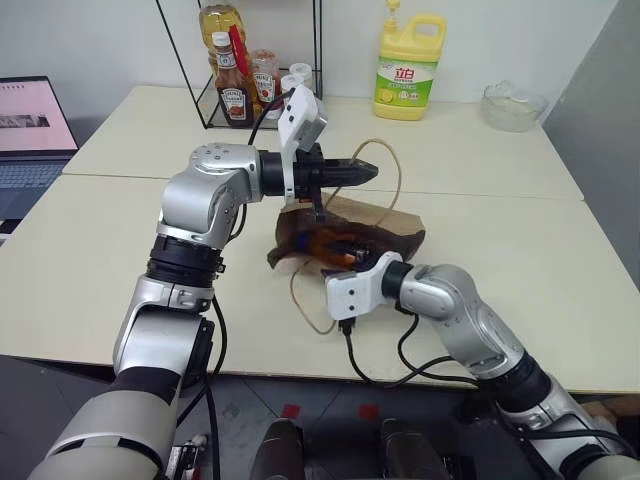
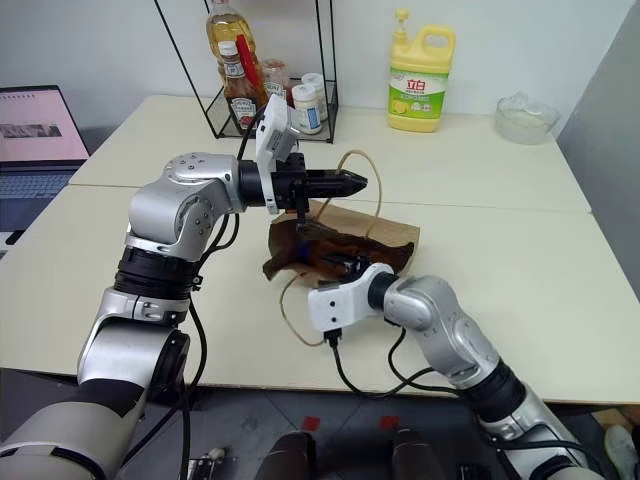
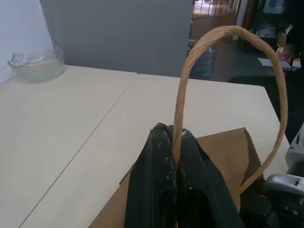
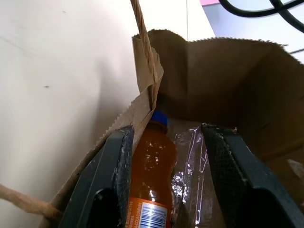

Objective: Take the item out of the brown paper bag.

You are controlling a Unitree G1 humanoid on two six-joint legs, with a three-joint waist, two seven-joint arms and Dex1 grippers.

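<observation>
Now mid-reach: left gripper [image 3: 173,164] pinched shut on bag handle [image 3: 228,35], holding brown paper bag [image 1: 385,228] open; right gripper [image 4: 166,156] half-open, empty, straddling orange bottle [image 4: 152,164]. Next: close jaws, withdraw.

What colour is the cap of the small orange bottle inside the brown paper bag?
Blue cap on the small orange bottle, clearest in the right wrist view.

A small clear bottle of orange drink [image 4: 151,167], capped in blue and banded with an orange label bearing a white barcode patch, lay inside the plain brown kraft paper bag [image 4: 223,80]. The bag's twisted cord handle [image 3: 190,76] was tan, against the pale cream tabletop [image 1: 110,250].
</observation>
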